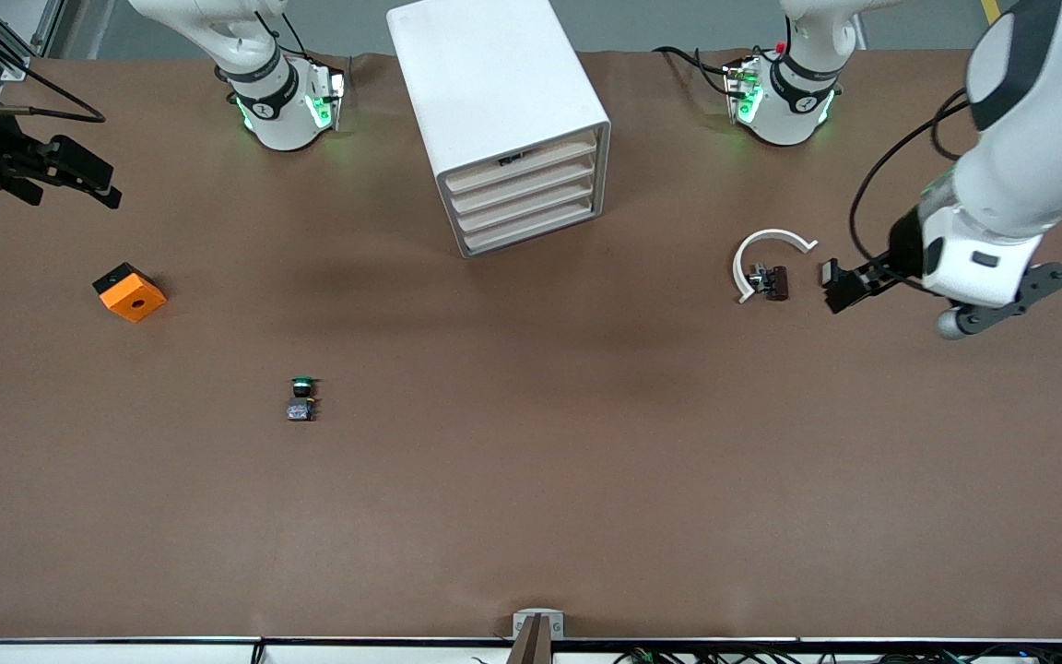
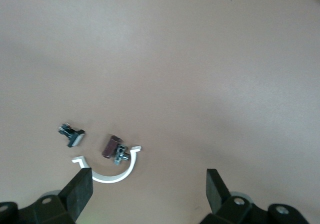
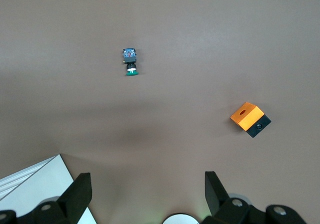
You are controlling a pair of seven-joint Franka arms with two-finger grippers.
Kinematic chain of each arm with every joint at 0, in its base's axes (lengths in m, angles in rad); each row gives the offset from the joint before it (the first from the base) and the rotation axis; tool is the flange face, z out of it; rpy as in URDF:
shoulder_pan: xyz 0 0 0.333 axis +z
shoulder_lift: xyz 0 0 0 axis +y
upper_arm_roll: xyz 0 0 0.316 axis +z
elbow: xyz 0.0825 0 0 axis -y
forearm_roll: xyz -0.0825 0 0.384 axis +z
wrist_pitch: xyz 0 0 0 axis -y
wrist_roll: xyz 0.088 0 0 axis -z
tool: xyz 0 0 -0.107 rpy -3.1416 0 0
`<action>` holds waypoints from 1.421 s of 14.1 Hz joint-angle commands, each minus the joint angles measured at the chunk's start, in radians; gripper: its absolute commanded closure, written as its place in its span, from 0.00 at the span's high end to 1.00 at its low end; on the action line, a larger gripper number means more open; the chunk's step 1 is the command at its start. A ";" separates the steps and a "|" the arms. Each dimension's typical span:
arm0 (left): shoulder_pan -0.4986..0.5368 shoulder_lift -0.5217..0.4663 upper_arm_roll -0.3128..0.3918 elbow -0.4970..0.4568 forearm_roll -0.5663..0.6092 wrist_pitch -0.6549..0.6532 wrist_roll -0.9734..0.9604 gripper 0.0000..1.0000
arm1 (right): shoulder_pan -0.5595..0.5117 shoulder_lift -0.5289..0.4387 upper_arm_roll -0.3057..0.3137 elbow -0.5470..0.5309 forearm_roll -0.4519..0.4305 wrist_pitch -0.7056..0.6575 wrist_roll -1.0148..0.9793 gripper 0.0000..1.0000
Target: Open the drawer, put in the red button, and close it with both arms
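The white cabinet (image 1: 494, 83) stands between the arms' bases, and its corner shows in the right wrist view (image 3: 30, 189). Its four cream-fronted drawers (image 1: 524, 189) all look shut. A small dark mark shows at the top drawer's front (image 1: 513, 159). No red-capped button shows in any view. My left gripper (image 1: 833, 288) is open and empty in the air beside a white C-shaped clip (image 1: 757, 244); its fingers (image 2: 80, 189) frame bare table. My right gripper (image 1: 93, 180) is open and empty over the right arm's end of the table; its fingers (image 3: 77, 191) also frame bare table.
The green-capped button (image 1: 302, 398) (image 3: 130, 62) lies nearer the front camera than the cabinet. The orange cube with a hole (image 1: 130, 291) (image 3: 247, 117) sits toward the right arm's end. In the clip (image 2: 112, 176) lie a maroon piece (image 2: 111, 146) and a metal part; a small black-and-grey part (image 2: 72, 135) lies beside it.
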State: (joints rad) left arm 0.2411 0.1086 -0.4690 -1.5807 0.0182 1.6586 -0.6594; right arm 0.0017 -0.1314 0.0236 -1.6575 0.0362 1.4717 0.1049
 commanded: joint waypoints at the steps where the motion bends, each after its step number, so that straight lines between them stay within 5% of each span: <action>1: -0.061 -0.073 0.108 -0.011 0.016 -0.045 0.154 1.00 | -0.012 0.010 0.010 0.025 -0.012 -0.021 -0.008 1.00; 7: -0.120 -0.151 0.309 -0.012 -0.010 -0.164 0.466 1.00 | -0.012 0.010 0.010 0.027 -0.012 -0.021 -0.007 1.00; 20: -0.134 -0.236 0.303 -0.059 -0.035 -0.201 0.494 1.00 | -0.069 0.009 0.009 0.047 -0.013 -0.037 -0.010 1.00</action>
State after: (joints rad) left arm 0.1096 -0.1096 -0.1687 -1.6258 -0.0032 1.4598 -0.1799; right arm -0.0546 -0.1304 0.0194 -1.6353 0.0321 1.4539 0.1030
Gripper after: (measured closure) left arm 0.000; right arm 0.000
